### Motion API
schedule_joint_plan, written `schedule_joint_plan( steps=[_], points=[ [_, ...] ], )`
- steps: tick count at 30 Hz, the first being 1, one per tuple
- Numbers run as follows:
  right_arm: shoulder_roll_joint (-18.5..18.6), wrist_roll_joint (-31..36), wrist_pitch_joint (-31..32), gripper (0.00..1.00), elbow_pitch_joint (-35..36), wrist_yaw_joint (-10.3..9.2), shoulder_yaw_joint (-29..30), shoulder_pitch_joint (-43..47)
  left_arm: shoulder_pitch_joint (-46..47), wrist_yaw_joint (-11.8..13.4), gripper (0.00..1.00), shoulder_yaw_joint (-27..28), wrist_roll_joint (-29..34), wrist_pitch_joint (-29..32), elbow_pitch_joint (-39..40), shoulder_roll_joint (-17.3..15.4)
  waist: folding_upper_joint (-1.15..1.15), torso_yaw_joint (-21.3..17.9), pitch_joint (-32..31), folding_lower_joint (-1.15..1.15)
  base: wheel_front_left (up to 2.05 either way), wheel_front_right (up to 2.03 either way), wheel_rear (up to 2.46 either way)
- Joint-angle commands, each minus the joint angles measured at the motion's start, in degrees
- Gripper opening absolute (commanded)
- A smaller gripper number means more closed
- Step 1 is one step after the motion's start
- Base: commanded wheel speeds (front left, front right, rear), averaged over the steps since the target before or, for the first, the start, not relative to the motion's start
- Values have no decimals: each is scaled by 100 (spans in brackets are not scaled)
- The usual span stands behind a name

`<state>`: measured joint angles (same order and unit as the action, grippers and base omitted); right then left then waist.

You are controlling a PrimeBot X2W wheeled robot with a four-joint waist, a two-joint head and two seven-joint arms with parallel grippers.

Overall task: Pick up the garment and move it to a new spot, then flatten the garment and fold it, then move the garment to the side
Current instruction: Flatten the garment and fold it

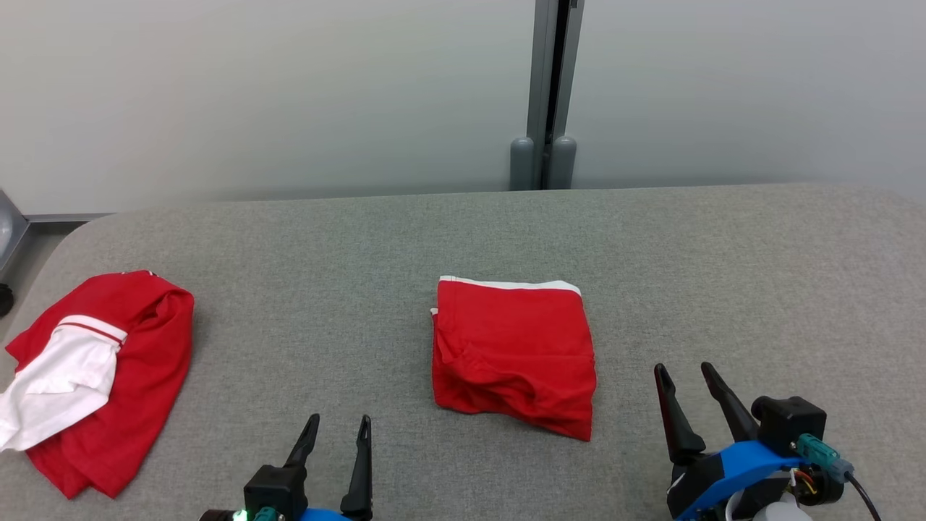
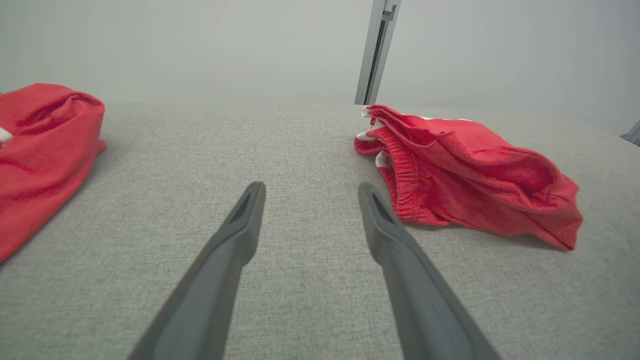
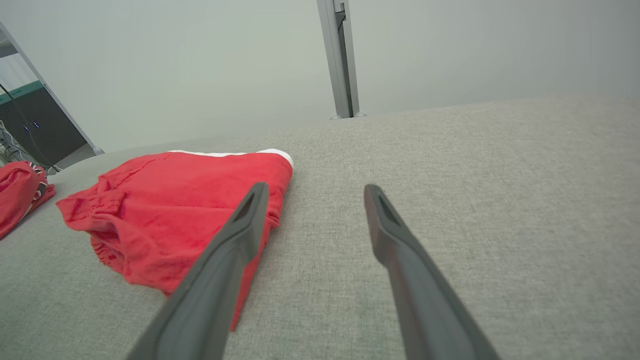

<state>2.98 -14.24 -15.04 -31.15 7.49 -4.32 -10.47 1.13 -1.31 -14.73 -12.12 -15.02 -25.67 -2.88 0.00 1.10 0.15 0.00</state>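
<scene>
**Both grippers empty; garment folded, not yet set aside**

The fingers of the left gripper (image 1: 338,420) and the right gripper (image 1: 684,369) are seen spread apart with nothing held between them, low over the grey table (image 1: 325,253). The red garment (image 1: 514,354) is found ahead of the fingers and between the two grippers, nearer the right one. It lies as a compact rectangle with a white band on its far edge (some bulging is noted along the near edge). Folding is judged done, and the move to the side is judged left. A second red-and-white garment (image 1: 101,369) is seen crumpled well out beyond the left gripper's fingers.
</scene>
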Motion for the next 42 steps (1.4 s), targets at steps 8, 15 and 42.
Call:
schedule_joint_plan(
  steps=[8,15,42],
  points=[
    [-3,10,-18,0,-107,0,-157,-404,233,-12,100,-199,-144,-23,21,-2,0,332,407,0,0,0,0],
    [-4,144,-18,0,-528,0,-381,-1000,421,42,100,-401,-271,-23,18,-1,0,724,790,0,0,0,0],
    [307,-571,-17,0,-840,0,-3667,-1700,689,63,100,-714,-585,-23,156,-2,0,1010,1038,0,0,0,0]
  ],
)
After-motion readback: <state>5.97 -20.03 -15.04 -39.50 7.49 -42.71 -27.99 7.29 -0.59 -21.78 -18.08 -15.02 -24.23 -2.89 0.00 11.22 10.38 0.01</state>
